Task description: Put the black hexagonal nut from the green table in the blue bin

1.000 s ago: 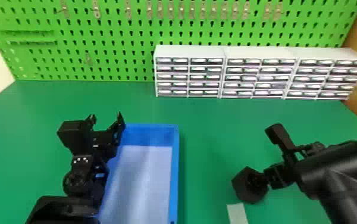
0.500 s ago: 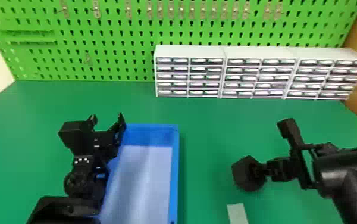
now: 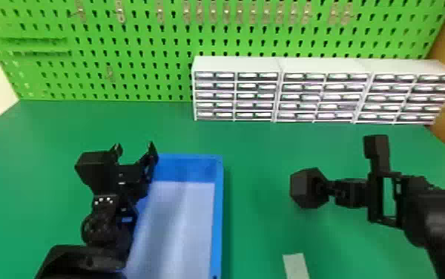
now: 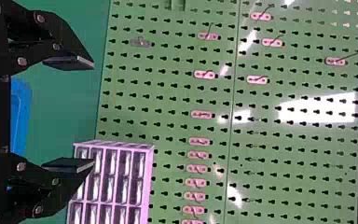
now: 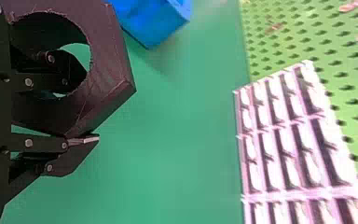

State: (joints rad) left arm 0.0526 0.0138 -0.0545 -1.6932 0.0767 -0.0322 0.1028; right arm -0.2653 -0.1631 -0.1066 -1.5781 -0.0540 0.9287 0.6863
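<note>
One chunky black hexagonal nut [image 3: 304, 187] with a round hole

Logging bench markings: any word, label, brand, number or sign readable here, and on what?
No readable text or numbers.
Drawer cabinets: pale patches on the fronts, nothing legible.
Black hexagonal nut, blue bin, pale strip on the green table: no print I can make out.

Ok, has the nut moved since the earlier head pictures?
Yes: the nut has moved up the head view, away from the white strip.
</note>
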